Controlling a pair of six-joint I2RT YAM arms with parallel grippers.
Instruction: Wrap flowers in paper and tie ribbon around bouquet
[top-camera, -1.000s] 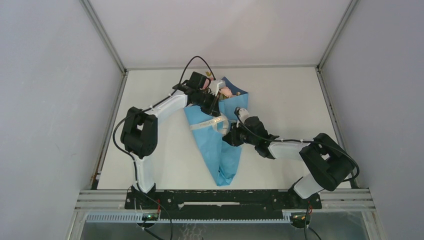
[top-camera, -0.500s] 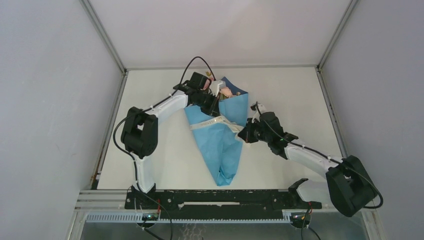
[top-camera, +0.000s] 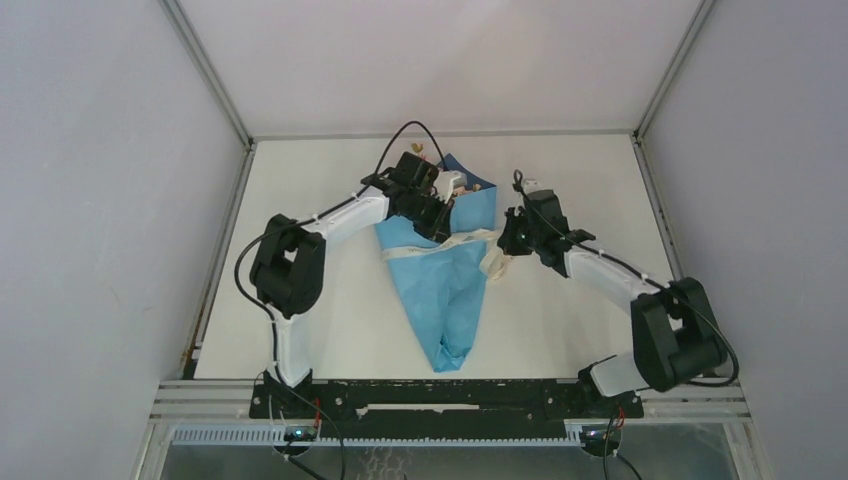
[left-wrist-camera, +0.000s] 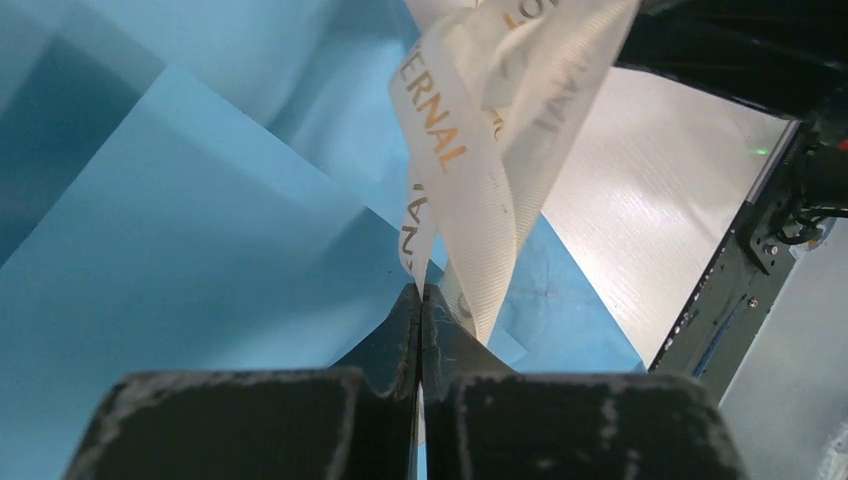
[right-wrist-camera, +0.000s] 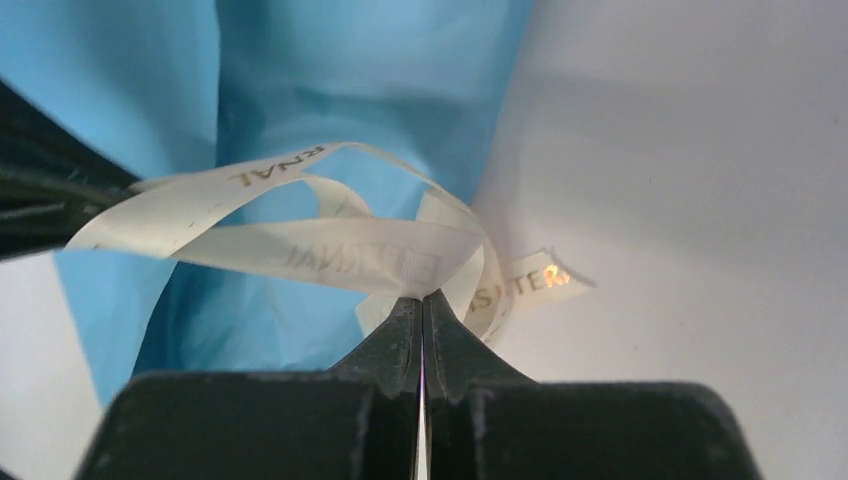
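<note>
The bouquet (top-camera: 440, 290) lies on the table as a blue paper cone, tip toward the arm bases. Pale flowers (top-camera: 455, 183) peek from its wide far end. The cream ribbon (top-camera: 455, 243) crosses the cone's upper part, with loose loops at its right edge (top-camera: 492, 265). My left gripper (top-camera: 440, 225) sits over the cone's upper part, shut on the ribbon (left-wrist-camera: 480, 200) at its tips (left-wrist-camera: 420, 290), above the paper (left-wrist-camera: 200, 250). My right gripper (top-camera: 505, 245) is just right of the cone, shut on the ribbon (right-wrist-camera: 330, 250) at its tips (right-wrist-camera: 422, 297), beside the paper (right-wrist-camera: 350, 80).
The white table (top-camera: 330, 330) is walled by grey panels on three sides, with a metal rail (top-camera: 450, 395) at the near edge. The left arm's black body (right-wrist-camera: 40, 190) shows at the left of the right wrist view.
My right arm swung from the cone's middle out to its right side and shut on the ribbon, drawing it rightward across the cone. The left gripper shifted slightly right, still gripping.
</note>
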